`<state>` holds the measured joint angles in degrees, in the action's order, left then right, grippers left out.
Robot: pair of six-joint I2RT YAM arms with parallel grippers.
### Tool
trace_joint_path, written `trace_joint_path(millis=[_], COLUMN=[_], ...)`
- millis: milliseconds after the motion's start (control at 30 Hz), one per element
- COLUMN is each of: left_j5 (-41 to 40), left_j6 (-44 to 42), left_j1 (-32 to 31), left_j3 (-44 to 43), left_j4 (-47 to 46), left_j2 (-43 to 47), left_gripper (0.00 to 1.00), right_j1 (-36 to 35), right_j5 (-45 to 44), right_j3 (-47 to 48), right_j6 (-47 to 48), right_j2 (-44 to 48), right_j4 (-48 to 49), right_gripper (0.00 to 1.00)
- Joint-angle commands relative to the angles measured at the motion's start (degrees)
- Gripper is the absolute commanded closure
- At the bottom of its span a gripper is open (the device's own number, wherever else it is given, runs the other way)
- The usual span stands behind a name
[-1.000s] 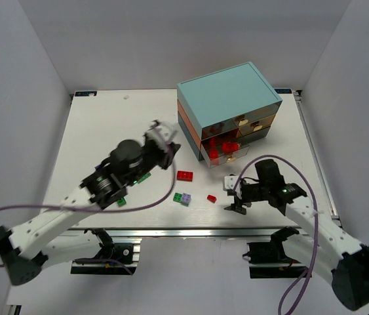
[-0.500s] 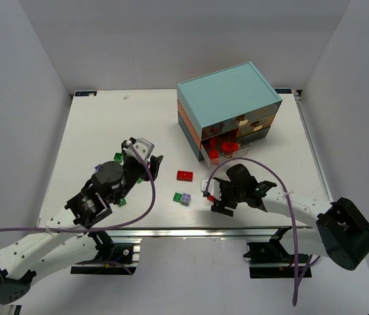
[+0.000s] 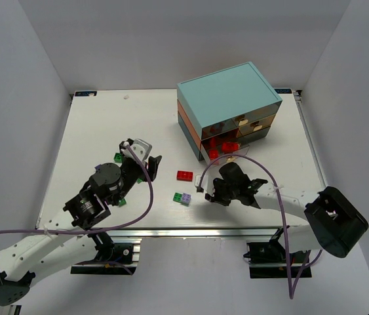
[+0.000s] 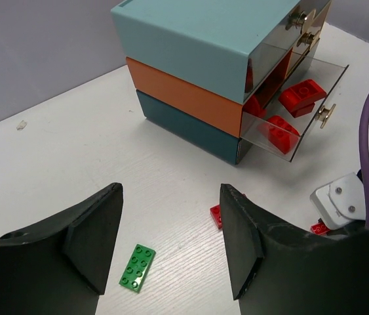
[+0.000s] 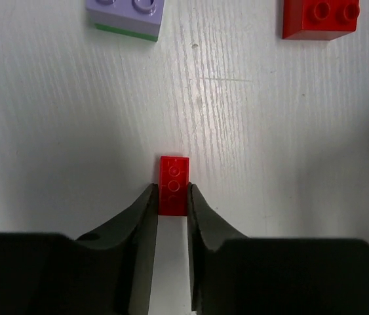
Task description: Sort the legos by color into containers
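A small red lego (image 5: pixel 173 172) lies on the white table with my right gripper (image 5: pixel 171 194) shut on it, both fingers pressing its long sides. In the top view that gripper (image 3: pixel 205 192) is low, just in front of the chest (image 3: pixel 230 105). The chest's middle drawer (image 3: pixel 229 151) stands open with red legos inside. My left gripper (image 4: pixel 170 216) hangs open above the table, nothing between its fingers. A green lego (image 4: pixel 137 267) lies below its left finger, and a larger red lego (image 4: pixel 218 214) lies by its right finger.
A lilac lego stacked on a green one (image 5: pixel 125 14) and a red lego (image 5: pixel 320 18) lie just beyond the right gripper. Two more green legos (image 3: pixel 118 157) (image 3: pixel 122 202) sit near the left arm. The table's front rail (image 3: pixel 191 231) is close behind the right gripper.
The right gripper moved left to the small red lego and closed on it. The left arm dropped back down-left with its jaws opening, then stayed still.
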<state>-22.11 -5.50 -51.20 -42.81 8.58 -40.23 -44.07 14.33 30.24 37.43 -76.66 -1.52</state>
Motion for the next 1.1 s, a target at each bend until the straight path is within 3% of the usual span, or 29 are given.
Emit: trace_joint_path(millis=[0,167,300,400,633,800,1067], left_j5=[-0.66,-1.44,-1.36,-0.31,0.75,0.4,2.06], left_j6=[-0.04,-0.21,-0.13,0.13,-0.04,-0.39,0.13], left_j1=[0.14,0.14,0.14,0.14,0.14,0.14,0.14], left_j3=[0.71,1.32,1.85,2.29,2.38,2.64,2.99], left_j4=[-0.75,-1.11,-1.63,-1.9,-1.63,-1.72,-2.25], left_j2=[0.68,0.94,1.03,0.15,-4.59,-7.75,-12.76], left_gripper=[0.29,0.29,0.27,0.26,0.26,0.25,0.2], right_j1=[-0.22,0.13,-0.14,0.04,1.45,5.04,10.94], right_j5=[0.61,5.52,17.02,18.9,8.46,-4.9,-6.07], right_j3=[1.23,1.66,4.65,8.77,17.13,18.19,24.16], right_j6=[0.27,3.42,7.73,8.36,5.04,2.74,0.1], right_j2=[-0.42,1.86,10.29,16.62,22.61,20.33,9.19], right_j4=[-1.2,-5.24,-13.32,-16.84,-15.8,-5.26,-2.96], right_gripper=[0.78,1.0,1.0,1.0,1.0,1.0,1.0])
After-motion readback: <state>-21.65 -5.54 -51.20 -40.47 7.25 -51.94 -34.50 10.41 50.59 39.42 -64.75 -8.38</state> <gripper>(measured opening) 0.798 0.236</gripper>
